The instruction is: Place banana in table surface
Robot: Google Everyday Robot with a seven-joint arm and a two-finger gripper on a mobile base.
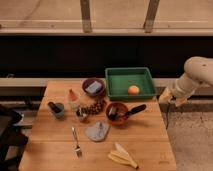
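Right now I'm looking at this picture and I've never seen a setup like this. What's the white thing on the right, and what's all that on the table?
The white shape on the right is a robot arm. It ends in a pincer, which hangs just past the table's right edge, beside the green tray. There is only one picture, looking down at the table from above its front edge. On the wooden table surface lie a banana near the front edge, a fork, a mug and the tray, which has an orange in it. The banana rests on the wood, well apart from the pincer.
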